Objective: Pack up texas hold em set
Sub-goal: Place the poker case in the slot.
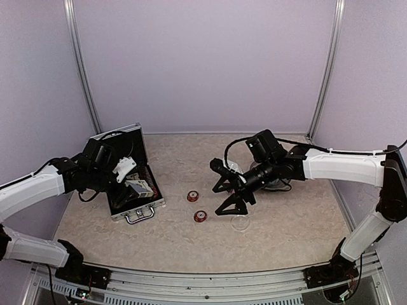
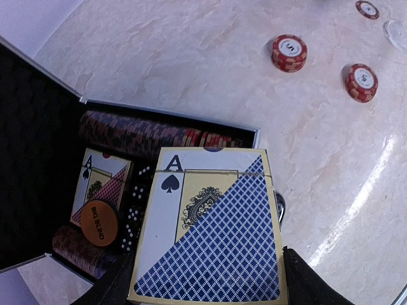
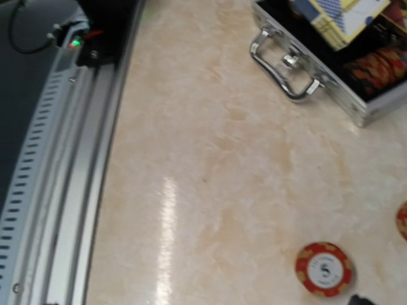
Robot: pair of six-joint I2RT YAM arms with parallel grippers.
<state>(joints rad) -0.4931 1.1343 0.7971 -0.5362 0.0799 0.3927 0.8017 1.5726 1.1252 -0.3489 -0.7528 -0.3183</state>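
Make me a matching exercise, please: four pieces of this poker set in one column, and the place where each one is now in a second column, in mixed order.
1. blue card box
2. orange BIG BLIND button
3. loose red-and-white chips
4. silver handle

A. on the bare table, outside the case
B. on the case's outer front wall
C. held by the left gripper above the case
D. inside the open case

Pairs: 1-C, 2-D, 3-A, 4-B
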